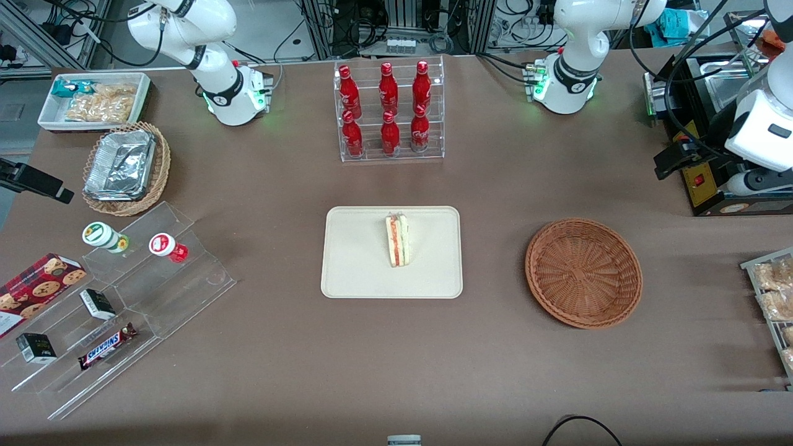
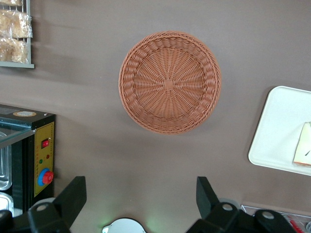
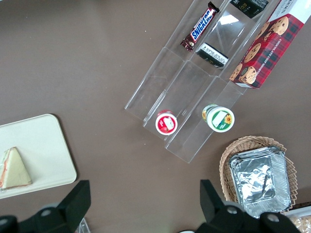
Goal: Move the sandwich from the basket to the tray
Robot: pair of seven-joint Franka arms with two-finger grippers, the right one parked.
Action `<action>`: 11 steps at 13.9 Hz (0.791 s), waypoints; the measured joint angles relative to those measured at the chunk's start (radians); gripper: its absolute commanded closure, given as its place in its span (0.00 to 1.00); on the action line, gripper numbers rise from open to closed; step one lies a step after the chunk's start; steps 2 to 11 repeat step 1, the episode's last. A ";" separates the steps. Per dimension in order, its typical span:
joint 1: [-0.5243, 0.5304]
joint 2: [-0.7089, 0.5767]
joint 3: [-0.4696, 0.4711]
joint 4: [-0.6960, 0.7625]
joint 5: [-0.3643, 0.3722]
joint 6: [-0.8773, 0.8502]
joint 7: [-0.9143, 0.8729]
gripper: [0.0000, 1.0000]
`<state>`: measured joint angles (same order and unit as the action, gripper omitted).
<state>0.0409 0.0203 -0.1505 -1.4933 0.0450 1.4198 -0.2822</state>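
Note:
The sandwich (image 1: 397,240) stands on the cream tray (image 1: 353,260) at the middle of the table, near the tray's centre. It also shows in the left wrist view (image 2: 303,150) on the tray (image 2: 277,131), and in the right wrist view (image 3: 13,170). The reddish-brown basket (image 1: 583,272) sits beside the tray toward the working arm's end and holds nothing. My gripper (image 2: 140,199) is open and empty, high above the table, with the basket (image 2: 170,82) below it and clear of the fingers (image 2: 73,199).
A clear rack of red bottles (image 1: 389,111) stands farther from the front camera than the tray. A black appliance (image 1: 712,186) and a wire rack of snacks (image 1: 774,297) sit at the working arm's end. A clear stepped display (image 1: 124,297), a foil-lined tan basket (image 1: 127,167) and a white bin (image 1: 93,99) sit at the parked arm's end.

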 measured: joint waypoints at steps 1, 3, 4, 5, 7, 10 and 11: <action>0.000 0.000 0.000 0.001 0.000 -0.004 0.000 0.00; 0.000 0.000 0.000 0.001 0.000 -0.004 0.000 0.00; 0.000 0.000 0.000 0.001 0.000 -0.004 0.000 0.00; 0.000 0.000 0.000 0.001 0.000 -0.004 0.000 0.00; 0.000 0.000 0.000 0.001 0.000 -0.004 0.000 0.00; 0.000 0.000 0.000 0.001 0.000 -0.004 0.000 0.00; 0.000 0.000 0.000 0.001 0.000 -0.004 0.000 0.00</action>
